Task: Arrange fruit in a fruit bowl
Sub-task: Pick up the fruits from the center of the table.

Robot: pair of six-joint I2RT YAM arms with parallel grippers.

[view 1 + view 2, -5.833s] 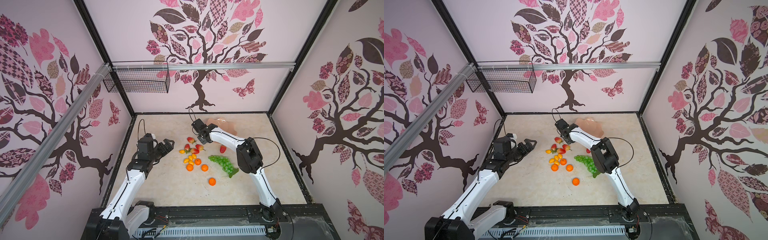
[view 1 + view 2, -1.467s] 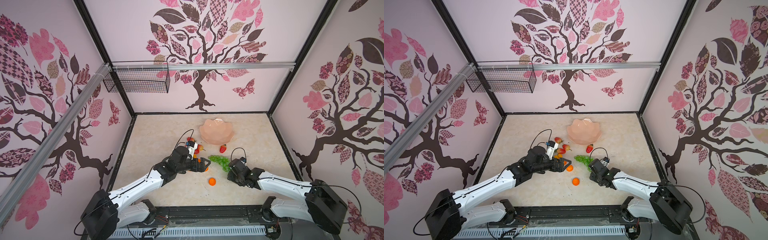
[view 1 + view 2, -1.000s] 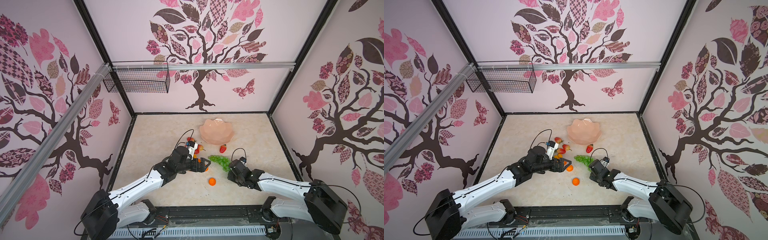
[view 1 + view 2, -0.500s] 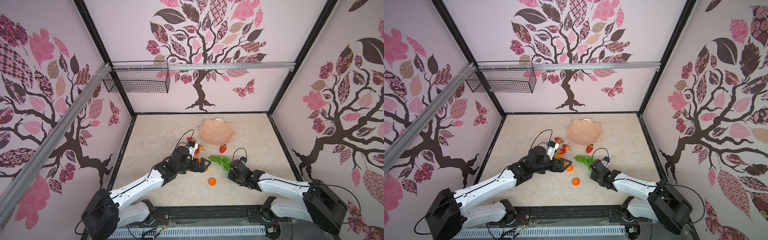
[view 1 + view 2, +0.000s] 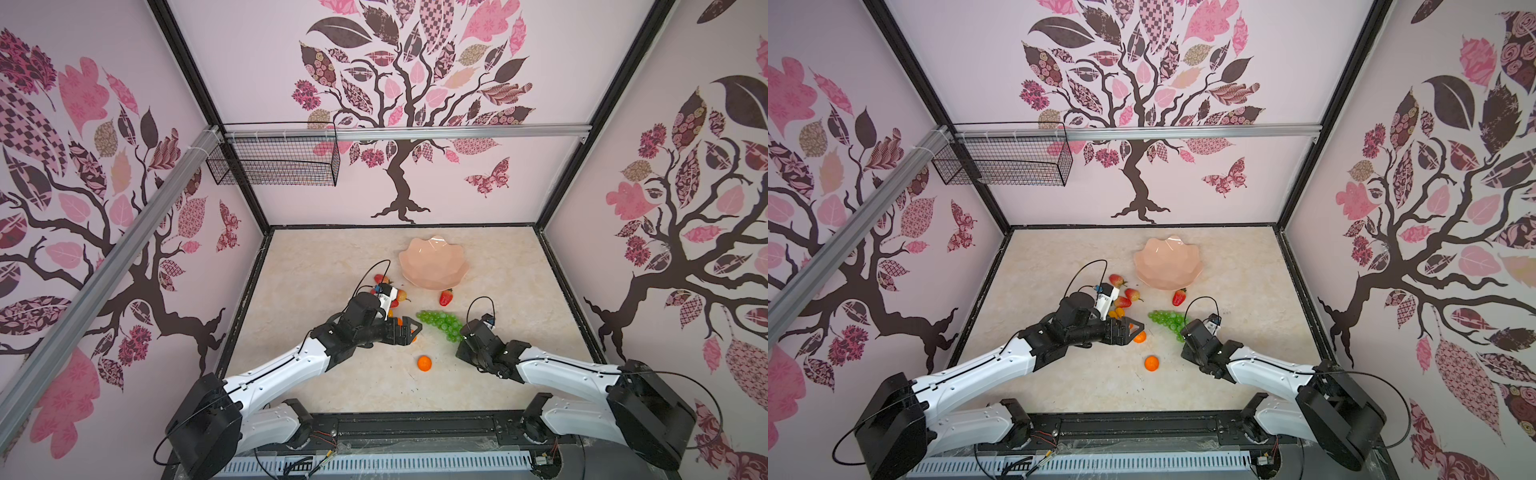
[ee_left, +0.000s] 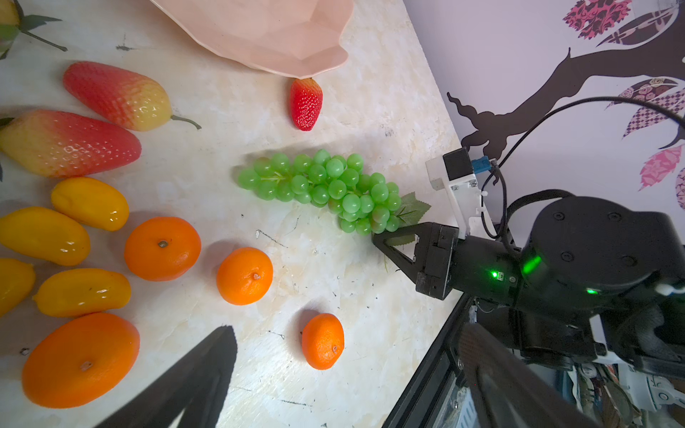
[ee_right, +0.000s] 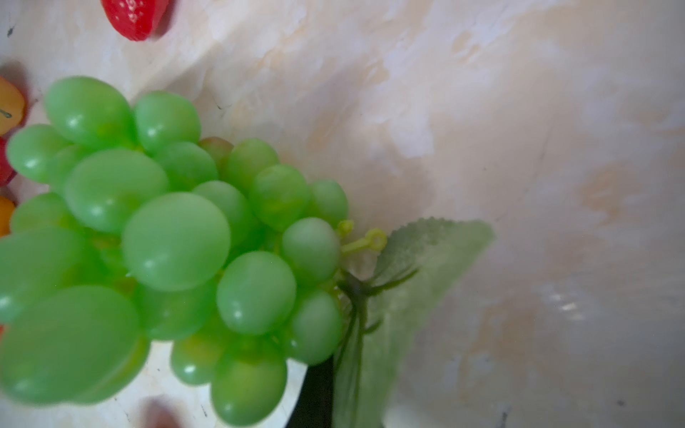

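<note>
1. The right gripper [image 6: 383,242] is closed on the leaf end of the green grape bunch [image 6: 326,189], which lies on the table [image 5: 332,266].
2. The left gripper [image 5: 411,330] is held wide open above the tangerines [image 6: 244,276].
3. The fruit bowl [image 5: 432,266] is set nearer the back wall, with a strawberry [image 6: 305,103] just beside its rim.

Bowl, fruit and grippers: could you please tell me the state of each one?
Bowl: empty, upright.
Grapes: lying on the table, leaf end pinched.
Tangerines: loose on the table.
Strawberries: loose on the table.
Small yellow fruits: loose on the table.
Left gripper: open, empty.
Right gripper: shut on grapes.
</note>
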